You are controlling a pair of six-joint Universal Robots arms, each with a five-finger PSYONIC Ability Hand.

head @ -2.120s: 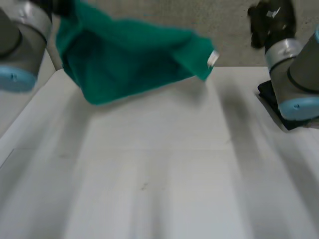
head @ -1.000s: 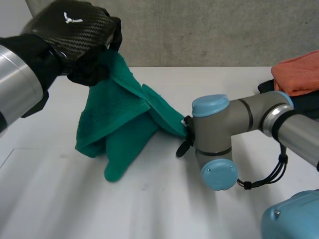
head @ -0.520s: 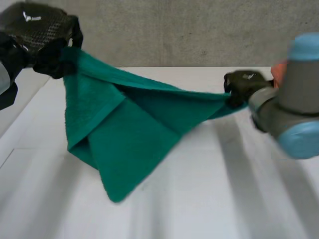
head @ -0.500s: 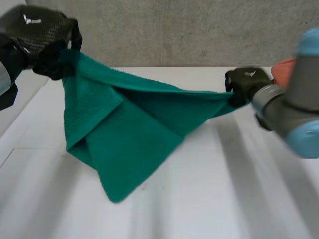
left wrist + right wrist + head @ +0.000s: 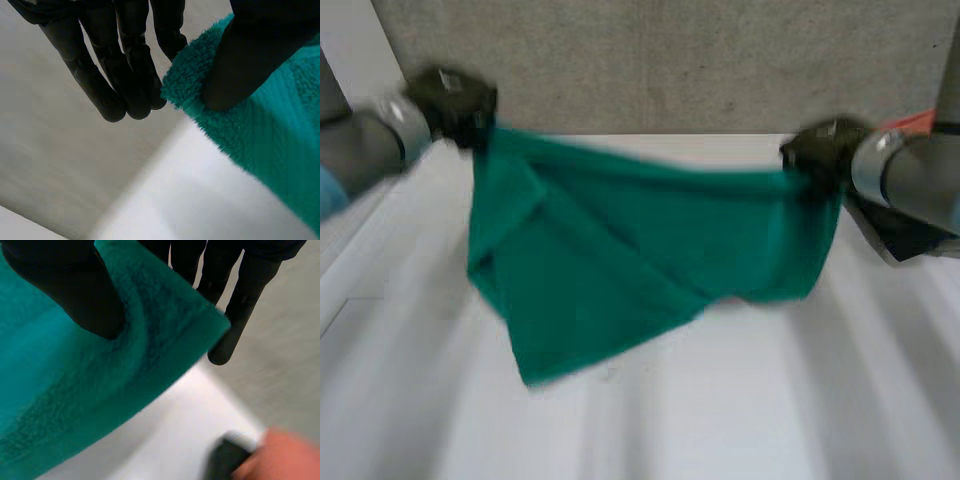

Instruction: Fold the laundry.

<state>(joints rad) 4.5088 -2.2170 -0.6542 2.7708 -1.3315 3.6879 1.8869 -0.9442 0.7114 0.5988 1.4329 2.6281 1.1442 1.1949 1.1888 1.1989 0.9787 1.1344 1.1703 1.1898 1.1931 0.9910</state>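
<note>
Green towel held in the air between my two hands, above the white table. My left hand grasps one upper corner. In the left wrist view its thumb presses on the terry corner with one finger behind it, and the other fingers hang straight just beside the corner, off the cloth. My right hand grasps the opposite upper corner. In the right wrist view its thumb bears on the near face of the cloth and its fingers pass behind the edge. The top edge runs nearly taut from hand to hand. Below the left hand the towel is doubled over itself and hangs to a point, lower than the part below the right hand. I cannot tell whether that tip touches the table. Beyond the right hand an orange cloth lies on a dark item.
</note>
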